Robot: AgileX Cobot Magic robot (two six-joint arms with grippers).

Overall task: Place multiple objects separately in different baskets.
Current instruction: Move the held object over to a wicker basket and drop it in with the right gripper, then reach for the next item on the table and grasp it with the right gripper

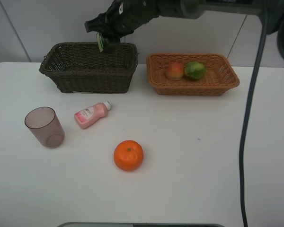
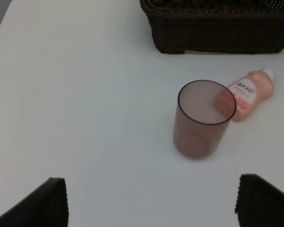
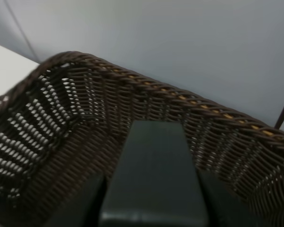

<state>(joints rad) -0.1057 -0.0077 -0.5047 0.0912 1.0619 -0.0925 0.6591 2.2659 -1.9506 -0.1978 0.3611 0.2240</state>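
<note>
My right gripper (image 1: pixel 105 37) has reached across to the dark brown basket (image 1: pixel 87 75) and hangs over its back rim, shut on a thin green item (image 1: pixel 102 43). The right wrist view shows that item (image 3: pixel 154 175) between the fingers (image 3: pixel 83 201), above the basket's inside (image 3: pixel 75 123). The light basket (image 1: pixel 194 88) holds the peach (image 1: pixel 174 71) and the green fruit (image 1: pixel 195 70). On the table lie the orange (image 1: pixel 128 155), the pink bottle (image 1: pixel 91 115) on its side, and the upright mauve cup (image 1: pixel 44 126). My left gripper (image 2: pixel 151 203) is open, short of the cup (image 2: pixel 203 118).
The white table (image 1: pixel 194 156) ends at a white wall behind the baskets. A black cable (image 1: pixel 248 118) hangs down on the right side. In the left wrist view the pink bottle (image 2: pixel 248 92) lies between the cup and the dark basket (image 2: pixel 217 33).
</note>
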